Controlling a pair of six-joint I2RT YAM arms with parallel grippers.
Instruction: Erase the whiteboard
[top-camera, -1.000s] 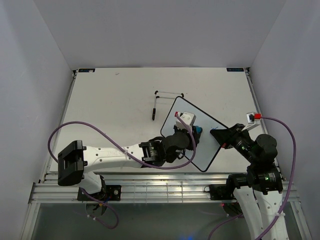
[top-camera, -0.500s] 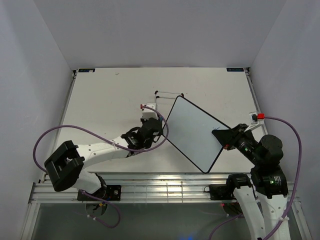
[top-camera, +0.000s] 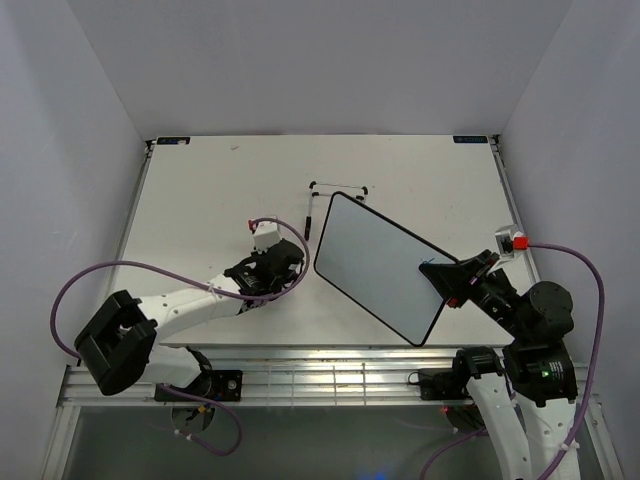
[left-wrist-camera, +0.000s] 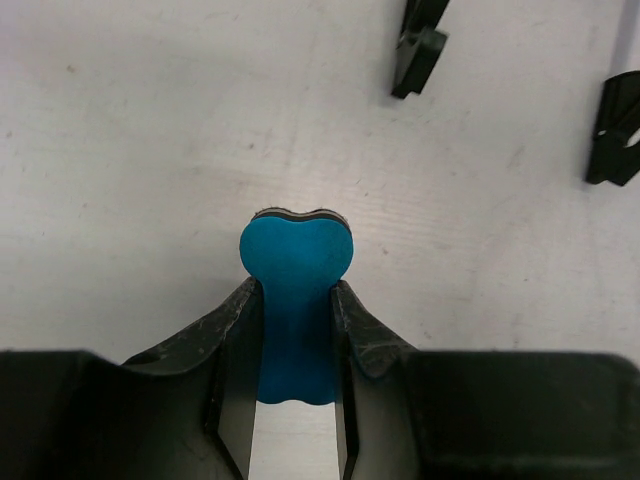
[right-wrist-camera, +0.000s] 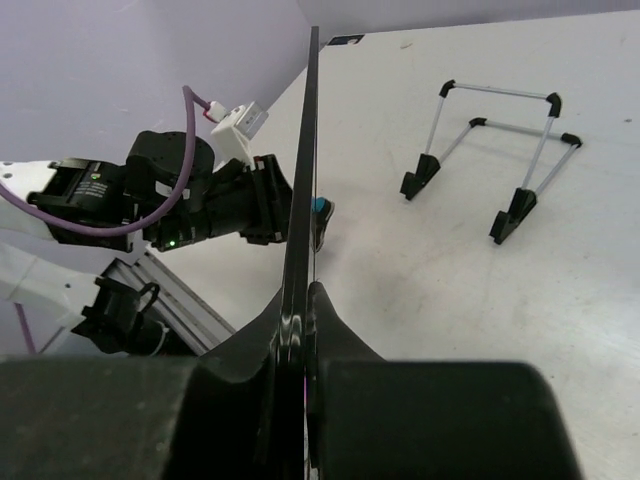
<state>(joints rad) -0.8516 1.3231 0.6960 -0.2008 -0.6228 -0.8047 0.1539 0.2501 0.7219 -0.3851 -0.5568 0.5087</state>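
Whiteboard with a small blue mark, thin black rim, tilted diagonally

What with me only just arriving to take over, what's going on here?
The right pincer is clamped on the whiteboard's right edge and seems to hold it tilted up off the table. From above, the board's face still shows a small blue mark by the right pincer. The left pincer grips a blue eraser and sits left of the board, over bare table, not touching it. A wire stand sits unused behind the board.
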